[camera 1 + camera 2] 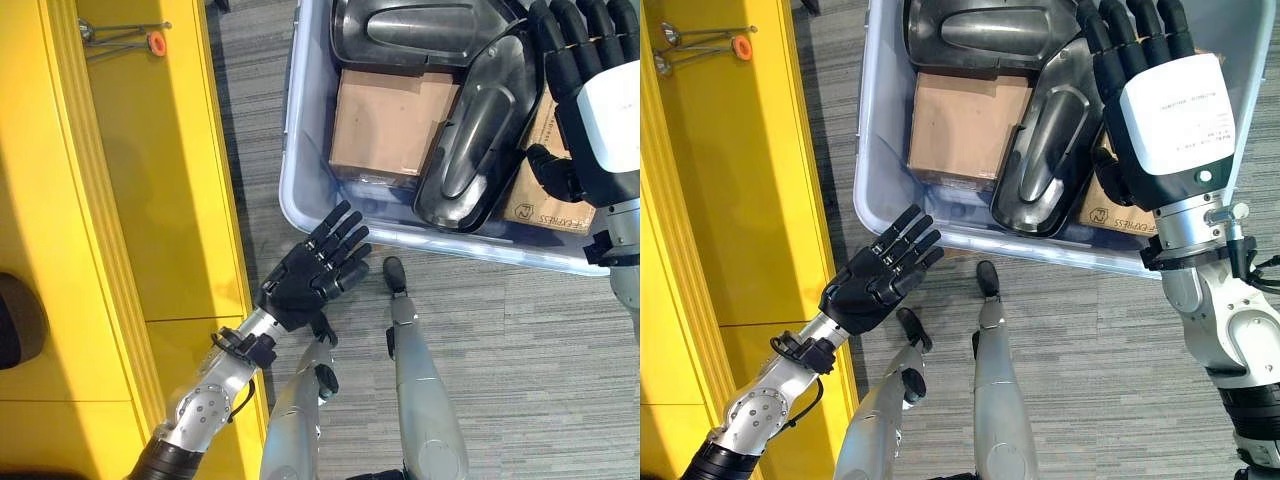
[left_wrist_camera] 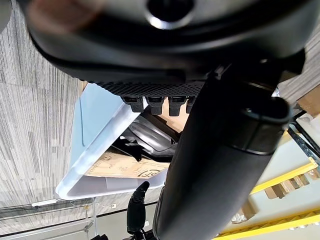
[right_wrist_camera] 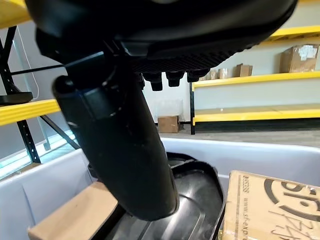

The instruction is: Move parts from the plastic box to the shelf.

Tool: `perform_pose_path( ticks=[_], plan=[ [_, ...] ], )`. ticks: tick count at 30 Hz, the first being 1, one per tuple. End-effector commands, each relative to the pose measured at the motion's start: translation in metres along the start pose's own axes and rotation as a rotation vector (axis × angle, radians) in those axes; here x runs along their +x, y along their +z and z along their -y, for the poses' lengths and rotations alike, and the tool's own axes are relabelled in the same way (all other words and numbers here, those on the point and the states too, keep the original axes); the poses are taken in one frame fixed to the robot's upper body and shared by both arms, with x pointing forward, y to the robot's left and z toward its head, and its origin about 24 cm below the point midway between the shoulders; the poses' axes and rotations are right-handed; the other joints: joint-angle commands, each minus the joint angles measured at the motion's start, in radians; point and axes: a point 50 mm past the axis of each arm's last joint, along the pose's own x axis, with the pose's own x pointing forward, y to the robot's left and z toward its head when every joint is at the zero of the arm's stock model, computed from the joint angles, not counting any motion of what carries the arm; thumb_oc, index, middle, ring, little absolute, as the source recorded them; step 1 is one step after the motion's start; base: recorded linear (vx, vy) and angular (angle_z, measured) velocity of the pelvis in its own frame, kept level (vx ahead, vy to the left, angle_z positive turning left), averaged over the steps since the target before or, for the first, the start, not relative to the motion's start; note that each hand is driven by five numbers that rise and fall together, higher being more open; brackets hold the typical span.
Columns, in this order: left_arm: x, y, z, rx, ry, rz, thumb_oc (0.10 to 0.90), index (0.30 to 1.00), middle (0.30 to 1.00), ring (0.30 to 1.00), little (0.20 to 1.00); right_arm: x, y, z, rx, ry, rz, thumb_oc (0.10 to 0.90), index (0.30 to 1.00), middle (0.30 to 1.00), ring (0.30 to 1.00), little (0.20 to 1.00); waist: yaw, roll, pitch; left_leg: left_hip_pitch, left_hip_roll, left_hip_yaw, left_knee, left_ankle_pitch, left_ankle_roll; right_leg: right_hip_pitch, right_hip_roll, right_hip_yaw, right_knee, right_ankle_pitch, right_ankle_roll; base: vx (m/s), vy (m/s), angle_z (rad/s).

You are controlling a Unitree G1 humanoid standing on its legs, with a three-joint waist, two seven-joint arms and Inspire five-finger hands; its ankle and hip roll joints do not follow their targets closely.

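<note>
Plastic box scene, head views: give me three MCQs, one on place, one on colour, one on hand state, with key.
1. Where is the plastic box relative to the shelf?
A. On the shelf
B. On the floor, to the robot's right of the shelf
C. Held in both hands

2. What colour is the shelf?
A. Yellow
B. Blue
C. White

3. What state is the left hand in?
A. Shut on a black part
B. Shut on a cardboard box
C. Open, holding nothing

Key: 1 B, the box sits on grey carpet beside the shelf. 2 A, its boards are yellow. 3 C, its fingers are straight, over the carpet between shelf and box; the right hand is over the black moulded part in the box, fingers extended.
</note>
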Motion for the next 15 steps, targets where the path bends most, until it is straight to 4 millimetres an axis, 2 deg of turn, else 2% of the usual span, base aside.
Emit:
perform_pose_path(
  ticks=[1, 8, 12, 15],
  plan=[
    [-0.002, 0.006, 0.025, 0.023, -0.163, 0.053, 0.9, 1.0, 1.0, 1.0, 1.0, 0.018, 0.002, 0.047, -0.106, -0.199, 0.091, 0.9, 1.0, 1.0, 1.0, 1.0, -0.048, 0.034, -0.014, 0.078, 0.182, -0.071, 0.166, -0.148, -0.101, -0.011, -0.038, 0.02, 0.018, -0.065, 0.058, -0.01, -0.018, 0.03],
    [-0.002, 0.009, 0.025, 0.043, -0.159, 0.06, 0.9, 1.0, 1.0, 1.0, 1.0, 0.019, 0.006, 0.042, -0.123, -0.179, 0.11, 0.9, 1.0, 1.0, 1.0, 1.0, -0.041, 0.043, -0.014, 0.007, 0.181, -0.089, 0.199, -0.144, -0.103, -0.08, -0.036, 0.021, 0.06, -0.076, 0.054, -0.02, -0.034, 0.02],
    [-0.002, 0.009, 0.025, 0.037, -0.162, 0.059, 0.9, 1.0, 1.0, 1.0, 1.0, 0.018, -0.002, 0.044, -0.172, -0.216, 0.035, 0.9, 1.0, 1.0, 1.0, 1.0, -0.044, 0.052, -0.014, -0.019, 0.181, -0.089, 0.202, -0.133, -0.107, -0.118, -0.035, 0.024, 0.078, -0.077, 0.05, -0.02, -0.002, 0.04],
    [-0.004, 0.007, 0.024, 0.034, -0.162, 0.065, 0.9, 1.0, 1.0, 1.0, 1.0, 0.014, -0.016, 0.046, -0.195, -0.224, -0.095, 0.9, 1.0, 1.0, 1.0, 1.0, -0.056, 0.059, -0.014, -0.015, 0.177, -0.083, 0.193, -0.131, -0.105, -0.135, -0.031, 0.034, 0.074, -0.07, 0.049, -0.01, 0.025, -0.02]
  ],
)
